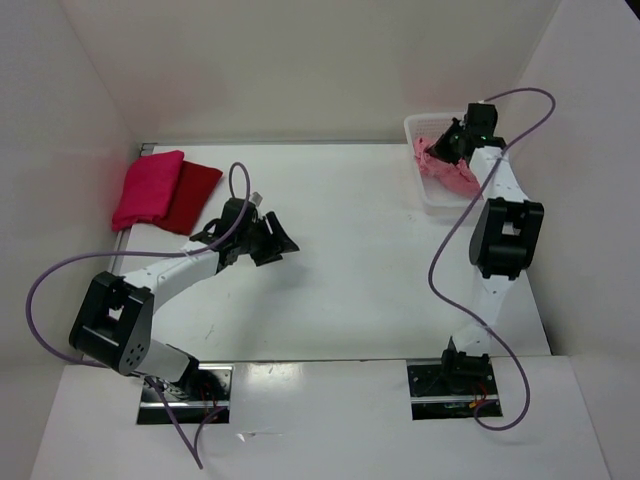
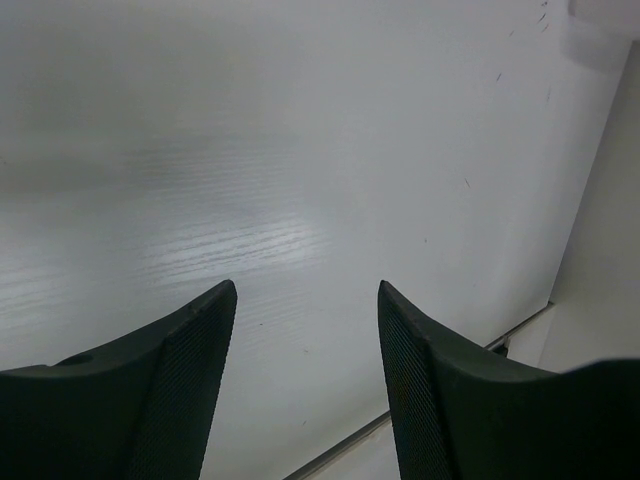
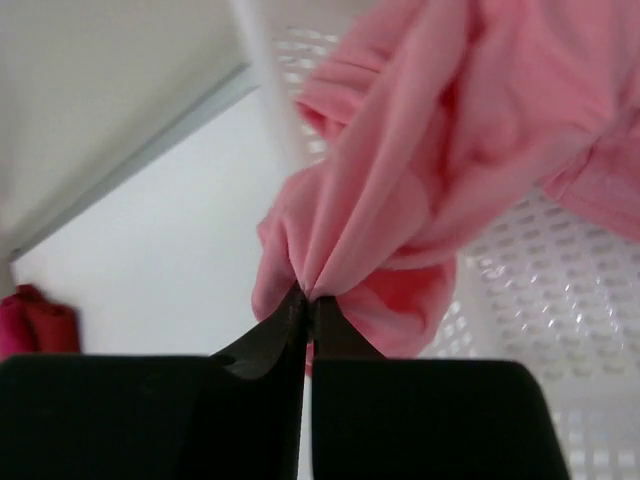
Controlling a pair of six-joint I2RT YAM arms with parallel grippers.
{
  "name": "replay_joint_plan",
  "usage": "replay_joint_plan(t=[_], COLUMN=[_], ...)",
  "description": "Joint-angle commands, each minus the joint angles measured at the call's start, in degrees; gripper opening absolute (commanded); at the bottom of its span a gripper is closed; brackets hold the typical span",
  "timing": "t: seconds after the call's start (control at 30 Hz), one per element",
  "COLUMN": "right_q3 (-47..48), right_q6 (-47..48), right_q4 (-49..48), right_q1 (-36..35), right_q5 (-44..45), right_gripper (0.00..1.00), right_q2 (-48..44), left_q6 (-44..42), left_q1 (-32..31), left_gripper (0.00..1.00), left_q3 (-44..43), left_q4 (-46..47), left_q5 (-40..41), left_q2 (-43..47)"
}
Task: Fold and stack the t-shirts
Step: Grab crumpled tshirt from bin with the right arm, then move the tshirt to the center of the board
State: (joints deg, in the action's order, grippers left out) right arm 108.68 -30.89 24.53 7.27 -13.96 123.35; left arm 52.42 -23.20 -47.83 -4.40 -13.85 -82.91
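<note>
The light salmon pink t-shirt (image 1: 445, 172) lies crumpled in the white mesh basket (image 1: 418, 130) at the back right. My right gripper (image 1: 440, 148) is shut on a bunched fold of it; in the right wrist view the gripper (image 3: 308, 298) pinches the salmon cloth (image 3: 420, 150), lifted above the basket. The magenta-pink t-shirt (image 1: 146, 187) lies folded at the back left, partly on the folded dark red t-shirt (image 1: 197, 190); both show small in the right wrist view (image 3: 35, 325). My left gripper (image 1: 276, 240) is open and empty above bare table, also in its wrist view (image 2: 306, 290).
White walls enclose the table on the left, back and right. The basket wall (image 3: 560, 300) stands at the right of the held cloth. The table's near edge strip (image 2: 420, 400) runs through the left gripper's view.
</note>
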Motion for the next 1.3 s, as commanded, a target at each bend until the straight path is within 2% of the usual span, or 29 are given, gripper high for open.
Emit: replay_joint_plan(t=[0.0, 0.13, 0.2, 0.33, 0.4, 0.5, 0.57, 0.67, 0.77, 0.8, 0.87, 0.9, 0.93, 0.97, 1.03, 1.07, 1.13, 1.2, 1.27], right_q3=[-2.6, -2.6, 0.4, 13.6, 17.9, 28.0, 27.3, 14.6, -11.8, -16.4, -24.1, -24.1, -23.5, -22.1, -21.3, -24.5, -27.3, -31.5, -36.9], right_q6=[-1.5, -3.1, -3.9, -5.0, -7.0, -8.3, -8.3, -9.9, -11.1, -11.1, -10.5, -8.9, -6.3, -4.8, -3.6, -3.6, -3.6, -2.9, -2.3], right_q4=[-9.0, -9.6, -9.6, -9.6, -13.2, -14.4, -15.6, -19.2, -26.1, -28.2, -28.4, -26.2, -18.5, -13.9, -9.1, -10.5, -11.0, -9.5, -6.9], right_q1=[-0.4, -3.7, -8.1, -18.8, -23.9, -26.9, -26.9, -24.7, -21.4, -20.0, -19.4, -19.4, -19.4, -19.4, -19.4, -19.4, -19.4, -19.4, -21.8], right_q5=[-2.1, -7.2, -10.5, -17.1, -20.1, -24.2, -24.7, -25.9, -25.2, -24.5, -22.4, -20.7, -19.5, -16.9, -14.1, -10.8, -7.5, -7.5, -6.8], right_gripper=[0.0, 0.0, 0.0, 0.0, 0.0, 0.0, 0.0, 0.0, 0.01, 0.03, 0.15, 0.34, 0.45, 0.53, 0.59, 0.62, 0.65, 0.64, 0.49], right_q2=[-19.2, -29.8, -33.5, -34.7, -34.7, -34.0, -34.0, -35.5, -37.1, -36.6, -32.0, -29.2, -26.3, -21.4, -20.6, -24.3, -27.9, -31.1, -32.6], left_q6=[-0.8, -0.8, -0.3, 1.3, 1.8, 2.4, 2.9, 2.9, 1.9, 1.0, 1.0, 1.0, 0.5, -0.2, -3.2, -4.3, -6.4, -7.8, -9.3], left_q1=[-0.3, 1.0, 2.9, 9.4, 11.6, 16.2, 20.5, 27.9, 35.0, 36.0, 36.6, 36.6, 36.6, 36.6, 36.6, 35.5, 32.2, 29.3, 22.9], left_gripper=[0.66, 0.68, 0.69, 0.71, 0.71, 0.71, 0.74, 0.74, 0.74, 0.74, 0.74, 0.74, 0.74, 0.74, 0.72, 0.72, 0.72, 0.71, 0.71], left_q3=[-1.3, -3.6, -4.2, -2.8, -1.9, 0.6, 1.9, 3.9, 4.6, 4.6, 4.6, 5.1, 5.1, 5.1, 4.6, 3.7, 2.9, 2.1, 0.1], left_q4=[1.4, 0.7, 0.7, 0.2, 0.2, 0.2, 0.2, -0.4, -2.2, -2.7, -2.7, -2.7, -1.8, -1.8, -3.8, -4.4, -5.0, -5.0, -5.0], left_q5=[-0.7, -0.1, -0.1, -1.3, -2.3, -2.9, -3.5, -5.5, -7.2, -7.2, -7.2, -7.2, -7.9, -8.0, -6.8, -4.7, -3.0, -2.0, 0.0], left_q2=[0.8, 0.8, 0.8, 1.3, 1.4, 3.9, 5.2, 8.0, 10.8, 10.8, 10.8, 10.8, 10.8, 10.2, 10.2, 10.2, 10.2, 10.2, 8.9])
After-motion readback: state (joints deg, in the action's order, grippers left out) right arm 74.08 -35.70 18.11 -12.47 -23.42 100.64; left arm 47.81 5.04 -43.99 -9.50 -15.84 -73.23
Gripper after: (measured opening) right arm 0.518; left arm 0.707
